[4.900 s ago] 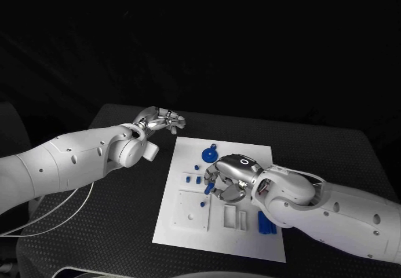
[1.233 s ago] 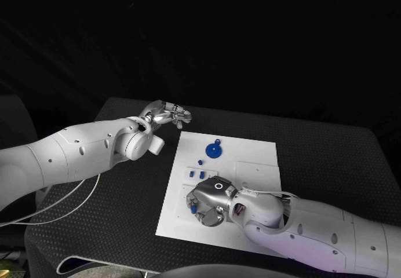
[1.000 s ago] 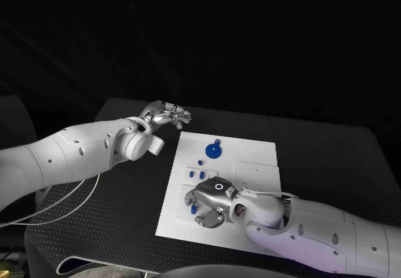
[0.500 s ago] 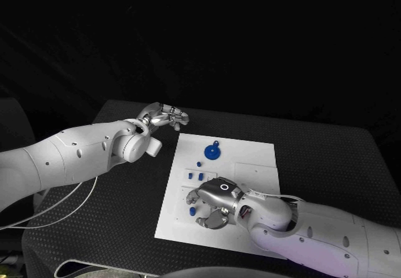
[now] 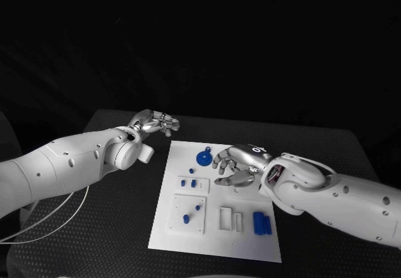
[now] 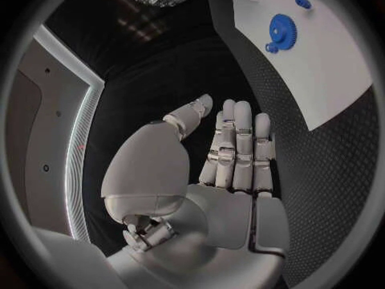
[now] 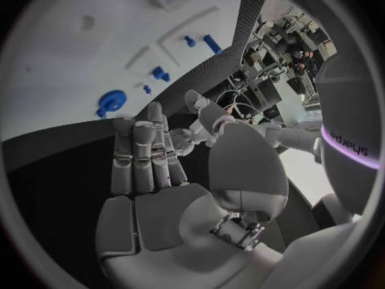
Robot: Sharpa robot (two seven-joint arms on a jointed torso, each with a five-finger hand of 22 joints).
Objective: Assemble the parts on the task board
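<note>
Head view: right hand [image 5: 236,167], fingers spread, over task board [image 5: 251,152]'s far edge; left hand [image 5: 155,122] spread beside it.

You are looking at one readable word: in the right wrist view, small dark lettering is reading "sharpa", all in lower case, on a rounded white casing [image 7: 346,83], and it is running just alongside a glowing violet band [image 7: 362,161] that is curving across that casing. In the head view, the back of the right hand [image 5: 240,165] is carrying a small white mark, too small to read
</note>
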